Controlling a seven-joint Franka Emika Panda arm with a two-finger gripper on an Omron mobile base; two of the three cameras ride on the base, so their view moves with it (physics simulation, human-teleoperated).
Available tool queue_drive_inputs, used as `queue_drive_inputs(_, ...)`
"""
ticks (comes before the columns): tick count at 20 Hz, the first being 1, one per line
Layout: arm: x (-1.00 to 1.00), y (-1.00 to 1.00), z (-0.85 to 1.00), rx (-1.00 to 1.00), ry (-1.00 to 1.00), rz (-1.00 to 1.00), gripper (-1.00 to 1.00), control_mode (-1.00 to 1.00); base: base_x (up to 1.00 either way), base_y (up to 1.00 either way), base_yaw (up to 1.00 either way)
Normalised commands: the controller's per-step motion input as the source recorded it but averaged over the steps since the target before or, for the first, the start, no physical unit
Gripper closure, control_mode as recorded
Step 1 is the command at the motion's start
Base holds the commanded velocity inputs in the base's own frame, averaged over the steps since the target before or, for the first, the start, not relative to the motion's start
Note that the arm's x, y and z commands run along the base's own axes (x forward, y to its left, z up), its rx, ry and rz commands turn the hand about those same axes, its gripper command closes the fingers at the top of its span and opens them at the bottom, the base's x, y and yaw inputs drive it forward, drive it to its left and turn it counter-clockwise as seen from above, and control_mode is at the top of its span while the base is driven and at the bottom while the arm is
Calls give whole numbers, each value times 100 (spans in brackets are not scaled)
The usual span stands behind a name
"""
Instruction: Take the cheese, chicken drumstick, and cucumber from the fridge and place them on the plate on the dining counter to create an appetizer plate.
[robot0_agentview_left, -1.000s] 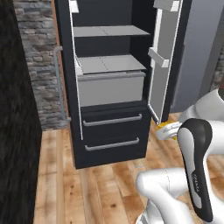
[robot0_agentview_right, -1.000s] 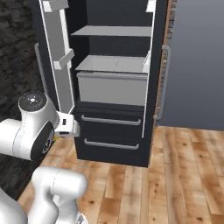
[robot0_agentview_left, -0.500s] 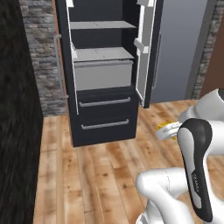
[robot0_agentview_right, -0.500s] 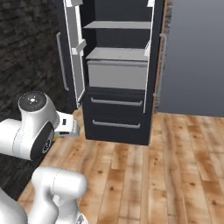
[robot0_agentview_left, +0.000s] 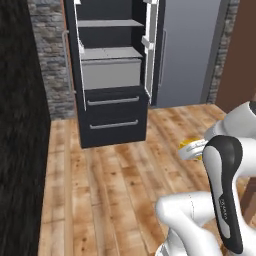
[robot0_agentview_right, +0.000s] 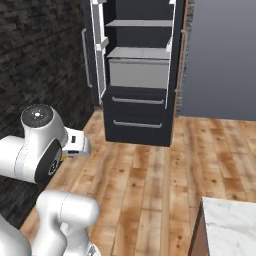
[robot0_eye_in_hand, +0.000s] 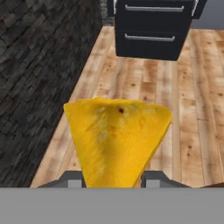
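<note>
Gripper (robot0_eye_in_hand: 113, 181) of mine is clamped on the cheese (robot0_eye_in_hand: 117, 139), yellow wedge sitting between my fingers (robot0_eye_in_hand: 72, 178), wide end away from the hand, hanging above the wood plank floor (robot0_eye_in_hand: 192, 109). From the left base camera, a sliver of the cheese (robot0_agentview_left: 189, 147) peeks out beside my wrist. Fridge (robot0_agentview_left: 111, 75) stands ahead, both doors swung wide, grey shelves (robot0_agentview_left: 111, 52) and a grey bin inside, two dark drawers (robot0_agentview_right: 138, 116) with silver handles below. Dark stone wall (robot0_eye_in_hand: 39, 65) runs along my left. Flat grey panel (robot0_agentview_right: 220, 60) sits right of the fridge. Corner of the dining counter (robot0_agentview_right: 231, 225), white marble, shows low right in the right base camera. Versus a second ago: whole view shifted, fridge now smaller and farther off, more floor showing between me and it, so the base has backed away; cheese grip unchanged.
</note>
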Motion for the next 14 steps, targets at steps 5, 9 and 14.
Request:
queue_drive_inputs(5, 0, 0, 0, 0, 0, 0, 100, 100, -100, -17, 0)
queue_drive_inputs(9, 0, 0, 0, 0, 0, 0, 100, 100, -100, -16, 0)
queue_drive_inputs(14, 0, 0, 0, 0, 0, 0, 100, 100, -100, -10, 0)
